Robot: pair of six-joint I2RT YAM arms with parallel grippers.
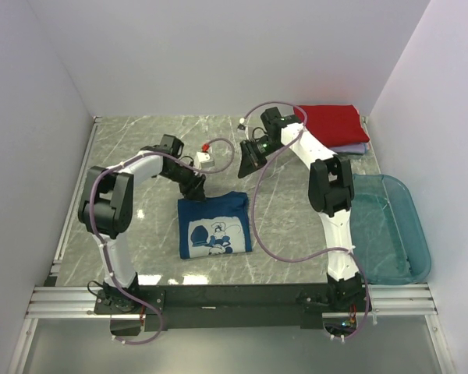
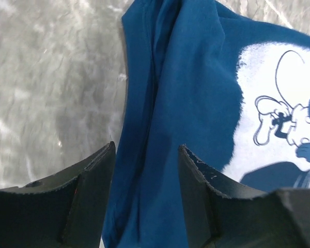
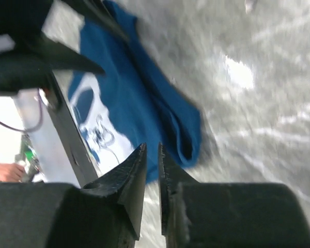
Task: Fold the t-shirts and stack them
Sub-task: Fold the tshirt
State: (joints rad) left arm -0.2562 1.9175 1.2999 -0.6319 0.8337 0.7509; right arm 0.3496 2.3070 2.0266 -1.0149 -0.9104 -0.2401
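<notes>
The dark blue t-shirt lies folded mid-table with its white print up, and from above its far left corner shows just left of the left gripper. That gripper's jaws stand well apart over the shirt's folded side edge, clamping nothing; whether they touch the cloth cannot be told. The right gripper hangs beyond the shirt's far right corner, its jaws parted by a thin empty slit, its wrist view smeared by blur. At the far right the red t-shirt covers all but a sliver of the lavender t-shirt
</notes>
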